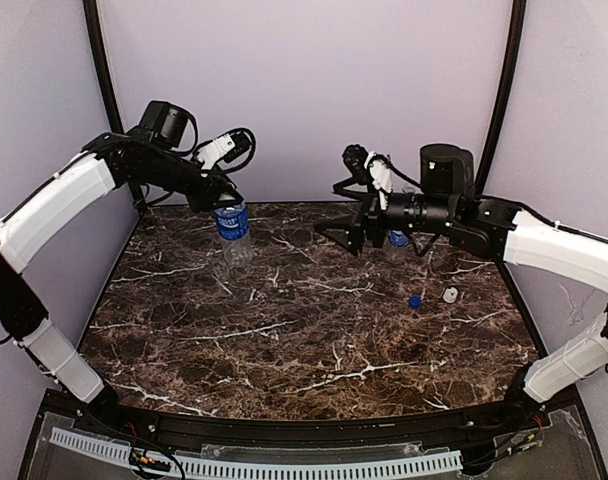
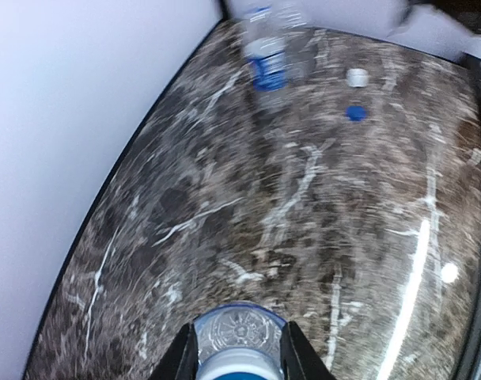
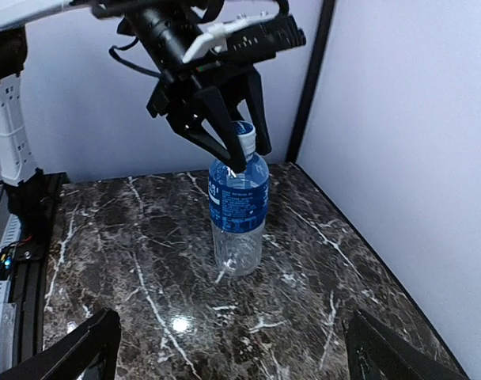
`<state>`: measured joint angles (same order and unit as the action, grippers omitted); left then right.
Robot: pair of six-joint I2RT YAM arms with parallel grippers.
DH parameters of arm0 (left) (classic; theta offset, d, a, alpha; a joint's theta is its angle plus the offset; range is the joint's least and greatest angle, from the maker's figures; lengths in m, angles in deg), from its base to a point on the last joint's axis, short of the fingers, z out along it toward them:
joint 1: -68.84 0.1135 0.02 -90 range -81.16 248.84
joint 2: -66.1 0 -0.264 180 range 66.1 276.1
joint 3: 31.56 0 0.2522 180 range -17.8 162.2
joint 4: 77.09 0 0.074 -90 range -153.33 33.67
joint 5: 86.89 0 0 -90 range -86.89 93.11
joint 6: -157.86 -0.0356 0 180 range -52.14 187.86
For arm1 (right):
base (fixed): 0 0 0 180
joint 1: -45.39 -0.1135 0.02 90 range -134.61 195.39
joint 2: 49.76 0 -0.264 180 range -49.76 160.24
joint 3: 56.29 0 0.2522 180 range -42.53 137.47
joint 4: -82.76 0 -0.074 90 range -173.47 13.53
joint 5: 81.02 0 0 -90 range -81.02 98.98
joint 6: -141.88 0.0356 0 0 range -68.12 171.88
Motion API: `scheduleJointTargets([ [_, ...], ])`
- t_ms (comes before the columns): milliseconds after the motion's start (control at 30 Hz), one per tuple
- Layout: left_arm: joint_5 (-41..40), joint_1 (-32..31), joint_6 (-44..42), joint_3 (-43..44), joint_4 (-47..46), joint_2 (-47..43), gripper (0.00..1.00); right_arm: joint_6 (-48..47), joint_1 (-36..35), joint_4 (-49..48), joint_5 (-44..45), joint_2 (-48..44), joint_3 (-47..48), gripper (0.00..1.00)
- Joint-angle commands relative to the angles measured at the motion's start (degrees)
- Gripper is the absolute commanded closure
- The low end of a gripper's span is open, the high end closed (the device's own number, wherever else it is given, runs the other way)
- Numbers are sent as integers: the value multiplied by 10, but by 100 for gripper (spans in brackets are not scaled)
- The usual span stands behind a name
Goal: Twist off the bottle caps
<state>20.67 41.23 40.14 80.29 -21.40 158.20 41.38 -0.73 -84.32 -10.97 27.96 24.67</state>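
A clear bottle with a blue label (image 1: 234, 235) is held up over the back left of the table, also in the right wrist view (image 3: 238, 214). My left gripper (image 1: 224, 200) comes down from above and is shut on its white cap (image 3: 244, 142); in the left wrist view the fingers clamp the bottle top (image 2: 239, 344). My right gripper (image 1: 342, 238) is open and empty, its fingers (image 3: 82, 348) spread wide, pointing at that bottle from some way off. A loose blue cap (image 1: 414, 301) and a loose white cap (image 1: 450, 294) lie on the table at the right.
A second bottle with a blue label (image 1: 397, 240) stands at the back right behind my right gripper, also in the left wrist view (image 2: 268, 59). The dark marble table (image 1: 304, 340) is walled at the back and sides.
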Motion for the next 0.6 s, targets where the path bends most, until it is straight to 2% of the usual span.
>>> scheduleJointTargets([
  [0,100,-100,-170,-74,148,-138,99,-74,-76,-49,-26,7,-21,1],
  [100,159,-122,-164,-109,133,-203,99,-108,-129,-47,-19,44,2,2],
  [233,183,-137,-161,-112,125,-229,99,-134,-175,-41,-1,96,39,1],
  [367,196,-139,-162,-122,137,-239,99,-134,-182,-38,36,132,73,1],
  [567,208,-138,-132,-129,107,-250,99,-101,-181,-51,43,186,95,1],
])
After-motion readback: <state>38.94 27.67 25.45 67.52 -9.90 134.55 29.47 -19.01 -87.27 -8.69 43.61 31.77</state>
